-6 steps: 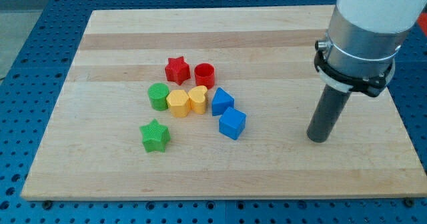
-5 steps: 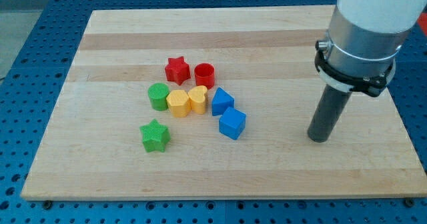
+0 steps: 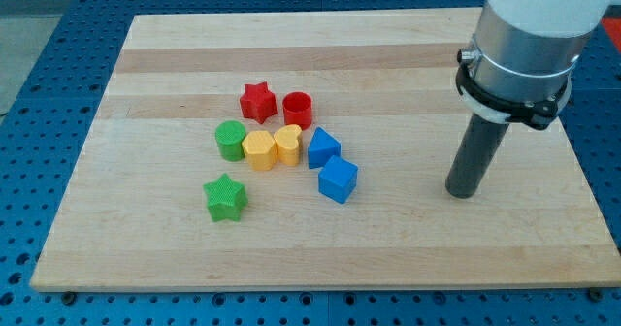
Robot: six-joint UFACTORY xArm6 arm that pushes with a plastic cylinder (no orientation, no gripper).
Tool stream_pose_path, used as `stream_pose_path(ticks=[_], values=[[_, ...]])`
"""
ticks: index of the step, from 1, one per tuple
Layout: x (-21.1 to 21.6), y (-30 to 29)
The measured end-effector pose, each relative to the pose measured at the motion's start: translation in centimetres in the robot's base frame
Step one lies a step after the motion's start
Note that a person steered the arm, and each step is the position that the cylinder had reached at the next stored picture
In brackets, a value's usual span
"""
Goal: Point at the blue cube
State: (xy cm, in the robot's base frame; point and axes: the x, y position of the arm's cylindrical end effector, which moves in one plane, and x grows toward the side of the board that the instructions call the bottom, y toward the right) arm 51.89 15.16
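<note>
The blue cube sits on the wooden board near its middle, at the lower right of a cluster of blocks. My tip rests on the board well to the view's right of the cube, with bare wood between them. The rod stands upright under the white and grey arm. A second blue block, wedge-like in shape, touches the cube at its upper left.
A red star, a red cylinder, a green cylinder, a yellow hexagon-like block and a yellow heart crowd left of the blue blocks. A green star lies apart, lower left.
My tip has shifted very slightly up in the view. No block has moved.
</note>
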Motion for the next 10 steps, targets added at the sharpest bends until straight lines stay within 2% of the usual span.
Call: stream_pose_path(ticks=[7,9,10], values=[[-3.2,-0.3],[-2.9,-7.4],[-4.0,-11.7]])
